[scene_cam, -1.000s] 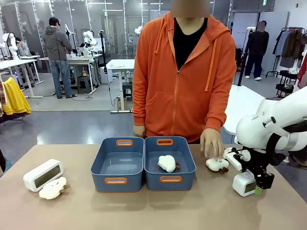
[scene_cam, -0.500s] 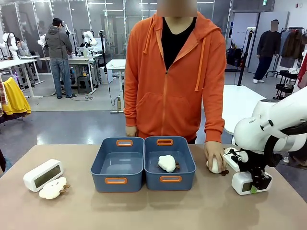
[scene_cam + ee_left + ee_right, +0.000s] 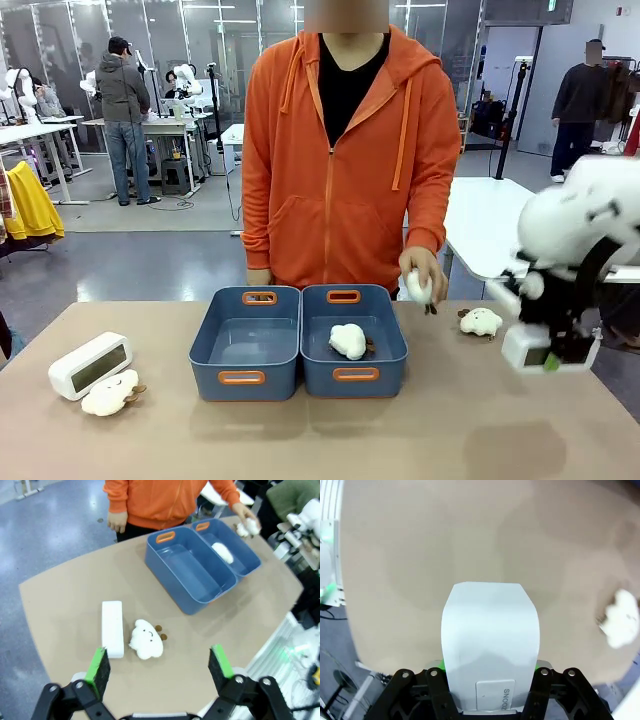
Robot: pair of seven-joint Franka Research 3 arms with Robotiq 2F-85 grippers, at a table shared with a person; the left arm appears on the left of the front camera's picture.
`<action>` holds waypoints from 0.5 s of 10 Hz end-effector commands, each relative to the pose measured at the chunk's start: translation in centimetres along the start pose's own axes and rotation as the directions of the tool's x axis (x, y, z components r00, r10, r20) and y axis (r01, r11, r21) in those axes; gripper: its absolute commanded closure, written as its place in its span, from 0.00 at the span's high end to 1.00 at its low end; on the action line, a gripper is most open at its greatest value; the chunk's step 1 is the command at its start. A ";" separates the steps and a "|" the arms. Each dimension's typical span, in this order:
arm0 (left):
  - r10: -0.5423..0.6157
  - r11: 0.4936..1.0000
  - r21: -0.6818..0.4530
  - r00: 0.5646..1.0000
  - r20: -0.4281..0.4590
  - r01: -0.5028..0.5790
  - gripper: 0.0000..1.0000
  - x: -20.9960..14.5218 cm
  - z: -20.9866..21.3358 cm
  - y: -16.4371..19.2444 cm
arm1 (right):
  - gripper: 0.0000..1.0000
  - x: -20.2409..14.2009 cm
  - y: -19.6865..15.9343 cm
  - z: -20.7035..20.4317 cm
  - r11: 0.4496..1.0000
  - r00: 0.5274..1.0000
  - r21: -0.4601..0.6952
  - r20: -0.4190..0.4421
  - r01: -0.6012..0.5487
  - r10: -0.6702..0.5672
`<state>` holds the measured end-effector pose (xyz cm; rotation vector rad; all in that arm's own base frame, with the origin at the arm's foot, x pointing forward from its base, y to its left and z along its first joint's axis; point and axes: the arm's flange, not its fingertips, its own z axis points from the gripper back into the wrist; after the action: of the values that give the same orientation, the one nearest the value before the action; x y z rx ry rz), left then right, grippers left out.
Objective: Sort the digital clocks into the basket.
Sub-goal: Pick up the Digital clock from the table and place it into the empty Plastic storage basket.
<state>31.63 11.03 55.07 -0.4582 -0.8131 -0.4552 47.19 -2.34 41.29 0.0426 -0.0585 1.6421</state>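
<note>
- Tan table (image 3: pixel 300 445), workshop room behind, a person standing at the far side.
- First digital clock (image 3: pixel 90 365): lying at the table's left end, just beside a plush toy (image 3: pixel 110 393).
- Second digital clock (image 3: pixel 490 630): raised off the table's right end, clamped between the jaws of the right gripper (image 3: pixel 549 360).
- Left gripper (image 3: pixel 159 664): jaws wide apart, high above the table.
- Left-hand blue basket (image 3: pixel 205 375): mid-table, touching the right-hand blue basket (image 3: pixel 388 375).
</note>
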 end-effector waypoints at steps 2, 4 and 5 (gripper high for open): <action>-0.003 1.000 -0.015 1.000 0.004 0.003 1.00 0.0 0.0 0.0 | 0.00 1.3 2.2 5.4 0.992 0.992 -0.068 0.073 0.104 -0.099; -0.003 1.000 -0.015 1.000 0.004 0.003 1.00 0.0 0.0 0.0 | 0.00 2.7 3.4 7.8 0.989 0.967 -0.069 0.230 0.130 -0.111; -0.003 1.000 -0.015 1.000 0.004 0.003 1.00 0.0 0.0 0.0 | 0.00 3.4 3.8 8.9 0.987 0.965 -0.108 0.245 0.118 -0.089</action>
<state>31.63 11.04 55.06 -0.4580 -0.8130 -0.4549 43.62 -0.17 50.04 0.1172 -0.2759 1.5227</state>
